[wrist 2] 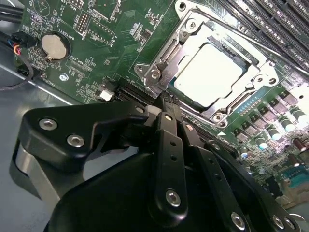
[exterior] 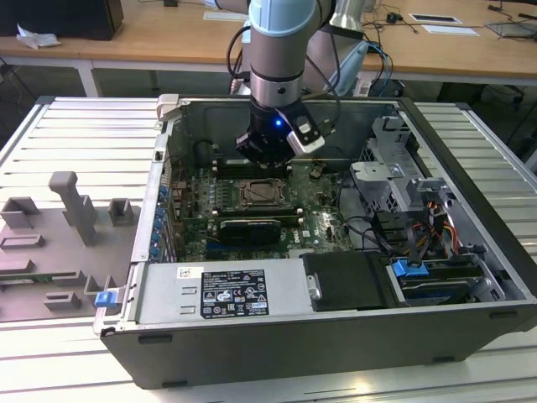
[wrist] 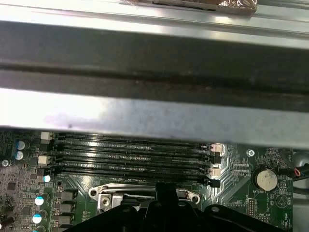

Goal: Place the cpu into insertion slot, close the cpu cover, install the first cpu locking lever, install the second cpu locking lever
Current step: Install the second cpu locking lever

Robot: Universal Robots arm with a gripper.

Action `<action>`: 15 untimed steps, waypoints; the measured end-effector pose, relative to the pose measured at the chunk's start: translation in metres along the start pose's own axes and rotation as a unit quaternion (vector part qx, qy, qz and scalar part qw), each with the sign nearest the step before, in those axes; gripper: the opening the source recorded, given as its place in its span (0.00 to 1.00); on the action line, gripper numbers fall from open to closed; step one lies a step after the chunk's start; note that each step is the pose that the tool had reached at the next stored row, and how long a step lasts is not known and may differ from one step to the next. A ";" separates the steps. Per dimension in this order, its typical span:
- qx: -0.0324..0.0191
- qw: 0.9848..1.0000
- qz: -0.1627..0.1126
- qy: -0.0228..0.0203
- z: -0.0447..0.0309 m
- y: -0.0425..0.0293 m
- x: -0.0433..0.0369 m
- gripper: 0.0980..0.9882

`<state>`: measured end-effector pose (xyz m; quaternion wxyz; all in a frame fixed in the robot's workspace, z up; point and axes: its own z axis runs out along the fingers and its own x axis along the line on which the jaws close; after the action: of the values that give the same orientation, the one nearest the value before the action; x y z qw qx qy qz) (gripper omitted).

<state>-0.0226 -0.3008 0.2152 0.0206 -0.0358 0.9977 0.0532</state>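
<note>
Arm: reached down into the open computer case (exterior: pixel 352 353) lying on the ribbed desk (exterior: pixel 75 143).
Jaws: the gripper (wrist 2: pixel 163 107) had its fingers (wrist 2: pixel 166 145) pressed together, nothing held between them, the tips just beside the socket's edge.
Cpu: the cpu (wrist 2: pixel 208 75) lay flat in its slot on the green motherboard (wrist 2: pixel 96 67), its pale metal top showing.
Cpu cover: the cpu cover (wrist 2: pixel 166 53) lay shut over the chip, framing it.
Nearby: dark memory slots (wrist: pixel 130 154) beside the socket; a coin battery (wrist 2: pixel 52 46) well apart.
</note>
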 end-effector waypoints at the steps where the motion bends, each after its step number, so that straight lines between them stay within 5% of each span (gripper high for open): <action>1: 0.000 1.000 0.000 0.000 0.0000 -0.0006 0.0000 0.01; 13: 0.000 1.000 0.000 0.000 -0.0015 -0.0100 0.0006 0.01; 15: 0.000 1.000 0.000 0.000 -0.0077 -0.0095 0.0003 0.01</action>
<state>-0.0224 -0.3111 0.2218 0.0204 -0.0357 0.9977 0.0532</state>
